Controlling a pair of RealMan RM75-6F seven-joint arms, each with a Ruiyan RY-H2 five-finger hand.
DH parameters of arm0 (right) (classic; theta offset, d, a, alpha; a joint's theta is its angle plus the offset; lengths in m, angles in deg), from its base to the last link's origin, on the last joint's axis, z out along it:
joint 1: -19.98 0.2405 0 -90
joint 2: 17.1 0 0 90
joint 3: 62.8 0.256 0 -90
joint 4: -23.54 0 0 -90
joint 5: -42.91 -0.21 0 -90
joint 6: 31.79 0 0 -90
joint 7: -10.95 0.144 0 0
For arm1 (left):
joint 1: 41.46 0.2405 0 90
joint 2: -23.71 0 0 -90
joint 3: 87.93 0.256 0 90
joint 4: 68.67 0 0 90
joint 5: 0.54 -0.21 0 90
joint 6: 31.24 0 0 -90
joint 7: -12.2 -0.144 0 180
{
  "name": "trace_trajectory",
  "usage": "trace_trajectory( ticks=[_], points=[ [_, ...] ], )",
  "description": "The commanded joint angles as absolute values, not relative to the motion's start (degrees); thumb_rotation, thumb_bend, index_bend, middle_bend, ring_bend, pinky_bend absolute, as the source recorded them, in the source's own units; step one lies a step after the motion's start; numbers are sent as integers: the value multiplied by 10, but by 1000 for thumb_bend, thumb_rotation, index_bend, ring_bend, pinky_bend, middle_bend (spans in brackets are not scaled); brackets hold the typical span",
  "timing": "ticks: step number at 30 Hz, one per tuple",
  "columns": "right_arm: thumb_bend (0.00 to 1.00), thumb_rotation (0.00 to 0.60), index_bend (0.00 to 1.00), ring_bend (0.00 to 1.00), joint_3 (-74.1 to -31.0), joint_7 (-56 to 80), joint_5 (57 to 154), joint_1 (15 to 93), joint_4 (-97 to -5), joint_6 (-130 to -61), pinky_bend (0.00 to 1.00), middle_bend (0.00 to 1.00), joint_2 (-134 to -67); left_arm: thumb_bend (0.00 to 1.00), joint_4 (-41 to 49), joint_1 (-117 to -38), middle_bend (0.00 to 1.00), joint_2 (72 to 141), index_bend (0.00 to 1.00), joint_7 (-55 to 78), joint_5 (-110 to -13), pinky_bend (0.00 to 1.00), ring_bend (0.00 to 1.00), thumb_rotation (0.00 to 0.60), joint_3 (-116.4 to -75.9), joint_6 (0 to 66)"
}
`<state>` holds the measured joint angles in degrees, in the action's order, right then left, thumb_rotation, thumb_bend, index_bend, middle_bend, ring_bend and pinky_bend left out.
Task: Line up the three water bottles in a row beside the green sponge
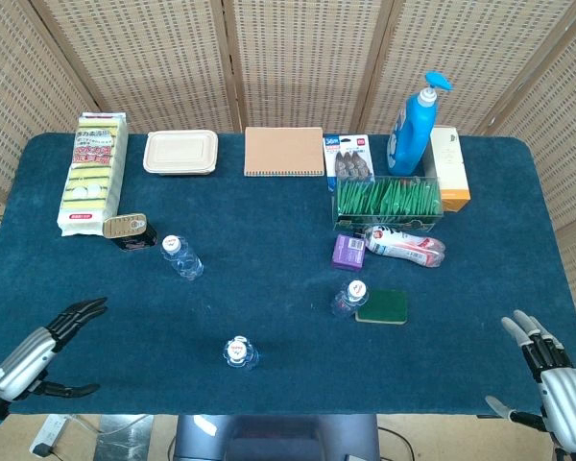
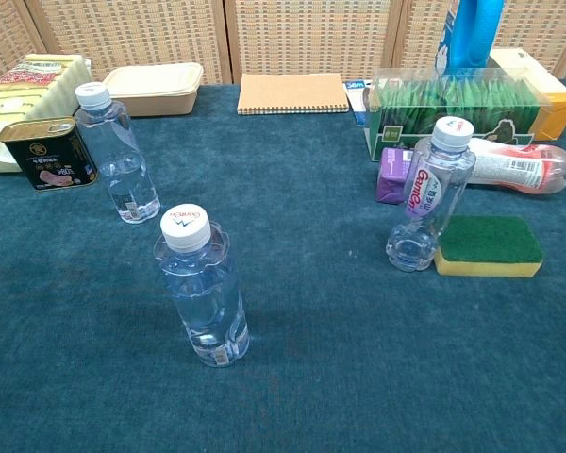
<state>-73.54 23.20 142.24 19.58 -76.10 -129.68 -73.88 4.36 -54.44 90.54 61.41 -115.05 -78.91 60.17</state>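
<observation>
Nearest loose bottle point(image 1: 238, 352) at lower centre, upright, closer to empty, spread left hand point(image 1: 40, 349) than spread right hand point(image 1: 555, 382).

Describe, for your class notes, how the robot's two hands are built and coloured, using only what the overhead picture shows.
Both are humanlike mechanical hands. The left hand has a silver-grey metallic back, dark segmented fingers and a blue band at the wrist. The right hand has the same silver-grey back, with grey fingers jointed in darker segments. A small white label is visible on the back of each hand, and the arms lie mostly outside the frame.
</observation>
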Motion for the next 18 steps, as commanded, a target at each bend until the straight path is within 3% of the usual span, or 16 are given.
trace_trajectory(
  ticks=[1, 10, 18],
  points=[
    [0, 600, 70, 0, -736, 240, 1427, 192, -755, -1295, 84, 15, -741, 30, 39, -573, 0, 933, 0, 621, -1168, 0, 0, 600, -782, 592],
    [0, 600, 72, 0, -727, 248, 1434, 189, -755, -1283, 84, 15, -736, 31, 68, -627, 0, 998, 0, 604, -1141, 0, 0, 600, -785, 510],
    [0, 600, 73, 0, -725, 262, 1442, 189, -757, -1271, 84, 15, -732, 30, 46, -663, 0, 1081, 0, 617, -1122, 0, 0, 600, -796, 478]
  ],
)
